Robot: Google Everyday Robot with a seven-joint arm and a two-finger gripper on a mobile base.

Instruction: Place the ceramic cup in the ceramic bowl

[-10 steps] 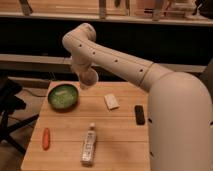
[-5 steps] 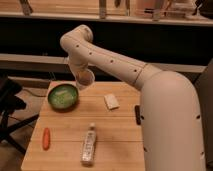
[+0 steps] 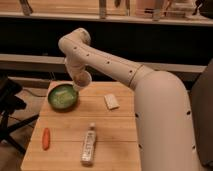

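Worktop [image 3: 67, 132]: pale wood, seen from above and in front. You have the arm [image 3: 110, 65] reaching across from the right, bending at a white elbow high over the back edge, then dropping down toward the left half of the surface.

Gripper [image 3: 80, 81]: hangs below that elbow, just off the right rim of the bowl [image 3: 63, 97], above the worktop. A small white round shape sits at its tip; it reads as the cup [image 3: 82, 78], held there. You cannot make out the fingers apart from the cup, so whether they clamp it wide or narrow I cannot tell.

Bowl: green, darker rim, lighter speckled inside, resting on the back left part of the worktop. The cup is up and to the right of it, beside the rim and not inside.

Other things you will see:
- white flat block [image 3: 111, 101], right of the bowl, near the middle of the worktop, lying flat and well apart from the gripper.
- clear bottle [image 3: 89, 144] with a white cap, on its side, cap end pointing away from you, near the front edge.
- orange carrot [image 3: 46, 138], lying at the front left, well apart from the bottle.

Dark chair [image 3: 9, 107] stands off the left edge.
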